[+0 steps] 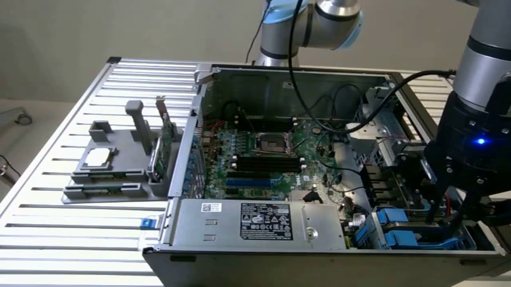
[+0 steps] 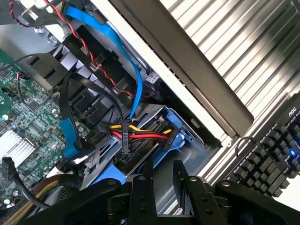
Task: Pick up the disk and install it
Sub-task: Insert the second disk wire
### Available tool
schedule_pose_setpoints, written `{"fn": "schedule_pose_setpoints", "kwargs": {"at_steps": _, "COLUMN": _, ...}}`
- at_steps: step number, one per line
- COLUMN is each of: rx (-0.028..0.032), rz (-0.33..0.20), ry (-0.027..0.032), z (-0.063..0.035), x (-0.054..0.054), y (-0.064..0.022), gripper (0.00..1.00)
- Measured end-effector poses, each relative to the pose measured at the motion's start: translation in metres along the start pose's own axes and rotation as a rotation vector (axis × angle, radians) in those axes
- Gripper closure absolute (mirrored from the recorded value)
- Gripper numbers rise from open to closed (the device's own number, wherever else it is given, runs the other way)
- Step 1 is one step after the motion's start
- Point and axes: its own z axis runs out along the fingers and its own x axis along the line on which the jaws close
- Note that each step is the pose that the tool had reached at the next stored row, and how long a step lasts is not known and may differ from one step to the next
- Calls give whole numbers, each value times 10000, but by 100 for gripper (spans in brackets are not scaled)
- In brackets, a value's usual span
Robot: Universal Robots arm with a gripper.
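The disk (image 2: pixel 151 155) lies low in the drive bay at the near corner of the computer case (image 1: pixel 319 258), at the exterior view's right, with its blue carrier frame set between the bay walls. The gripper (image 1: pixel 443 224) (image 2: pixel 161 171) is placed directly over it, close above one end. Whether the gripper is clamped on the disk or merely poised over it cannot be told. The step in hand is judged to be the seating of the disk in its bay, the pick-up being already done: the grey tray (image 1: pixel 84 192) on the table at the exterior view's left is seen to carry a small silver chip (image 1: pixel 97 156) and a green card (image 1: pixel 165 149), but no disk. For this step to be done well, the carrier should be kept square to the bay walls so that neither blue edge is caught on the sheet metal. Pressure should be applied straight along the bay, not at a slant. Care is called for with the yellow, red and black cable bundle (image 2: pixel 140 133), which is draped across the end of the disk near the gripper. The same applies to the blue cable (image 2: pixel 133 70) running just beside it, as either could be pinched or dragged. The motherboard (image 1: pixel 271 155) beside the bay should be left untouched.
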Motion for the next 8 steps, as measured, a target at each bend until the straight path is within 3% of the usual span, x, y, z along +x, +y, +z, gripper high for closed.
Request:
{"fn": "schedule_pose_setpoints", "kwargs": {"at_steps": 4, "rx": -22, "rz": 10, "ry": 96, "z": -66, "x": -33, "y": 13, "gripper": 69}}
{"fn": "schedule_pose_setpoints", "kwargs": {"at_steps": 8, "rx": -126, "rz": 39, "ry": 255, "z": -94, "x": -56, "y": 27, "gripper": 69}}
